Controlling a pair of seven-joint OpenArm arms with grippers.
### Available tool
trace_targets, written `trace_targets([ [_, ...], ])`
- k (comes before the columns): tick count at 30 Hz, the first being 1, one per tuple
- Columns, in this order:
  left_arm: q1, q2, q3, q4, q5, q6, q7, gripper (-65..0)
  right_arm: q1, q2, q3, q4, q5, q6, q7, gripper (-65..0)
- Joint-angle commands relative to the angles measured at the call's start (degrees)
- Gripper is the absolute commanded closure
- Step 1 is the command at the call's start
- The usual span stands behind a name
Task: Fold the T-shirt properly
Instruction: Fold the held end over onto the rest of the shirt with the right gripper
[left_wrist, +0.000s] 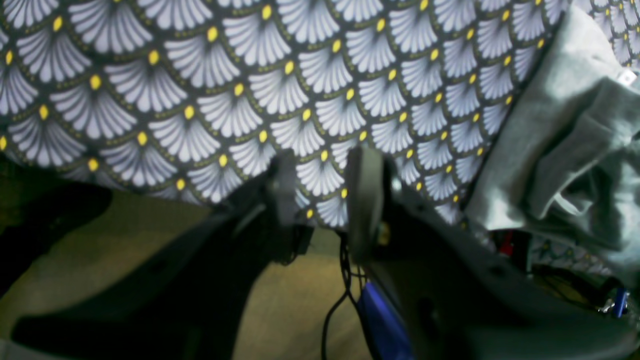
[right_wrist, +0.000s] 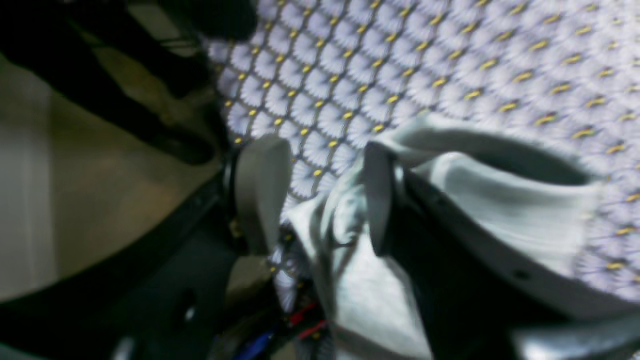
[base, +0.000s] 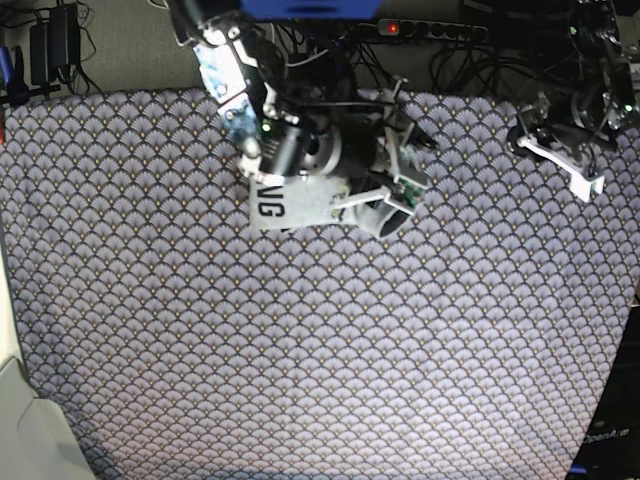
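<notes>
Fan-patterned cloth (base: 300, 340) covers the table; cables (base: 470, 50) trail behind.

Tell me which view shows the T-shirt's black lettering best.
The base view: the T-shirt lies bunched under the right gripper, black letters facing up. The right wrist view shows only plain grey folds beside the open jaws; the left wrist view shows a crumpled grey edge, no lettering.

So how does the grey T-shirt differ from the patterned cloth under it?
The T-shirt is light grey with black lettering; the cloth carries a fan pattern with yellow dots. The T-shirt is bunched in a heap; the cloth lies spread flat and is far larger. Both are fabric.
</notes>
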Motion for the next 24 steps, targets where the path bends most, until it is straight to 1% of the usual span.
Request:
trace_targets([
  [1, -0.11, -0.92, -0.35, 0.71, -0.4, -0.02, -0.48, -17.6, 0.09, -0.59, 0.02, 3.25, 1.37, 0.01, 1.6, -28.8],
  [3, 0.15, -0.92, -0.35, 0.71, -0.4, -0.02, -0.48, -17.6, -0.27, 0.81, 0.2, 6.77, 1.37, 0.01, 1.6, -28.8],
  [6, 0.15, -0.92, -0.35, 0.62, -0.31, -0.02, -0.48, -17.6, 0.53, 2.57, 0.81, 7.74, 1.1, 0.01, 1.6, -28.8],
  [9, 0.24, -1.8, -1.67, 0.62, -0.31, -0.02, -0.48, -17.6, 1.4, 4.42, 3.89, 6.86, 1.1, 0.01, 1.86, -28.7],
  [11, 0.86, -2.06, -3.16, 0.53, -0.31, -0.11, -0.57, -17.7, 1.32, 4.59, 7.67, 5.8, 1.1, 0.01, 2.13, -28.0],
  [13, 1.03, -2.06, -5.01, 0.62, -0.31, -0.11, -0.48, -17.8, 2.2, 4.86, 11.45, 5.01, 1.1, 0.01, 2.21, -23.9],
  [17, 1.74, -2.06, -6.77, 0.53, -0.31, -0.11, -0.48, -17.9, 3.69, 4.86, 17.16, 3.78, 1.1, 0.01, 1.6, -7.9],
  [19, 1.74, -2.06, -6.77, 0.53, -0.31, -0.11, -0.48, -17.9, 3.25, 4.86, 17.78, 3.78, 1.1, 0.01, 1.6, -0.5],
  [24, 1.82, -2.06, -6.77, 0.53, -0.31, -0.11, -0.48, -17.9, 0.44, 4.51, 17.6, 2.37, 1.1, 0.01, 2.21, 0.0],
])
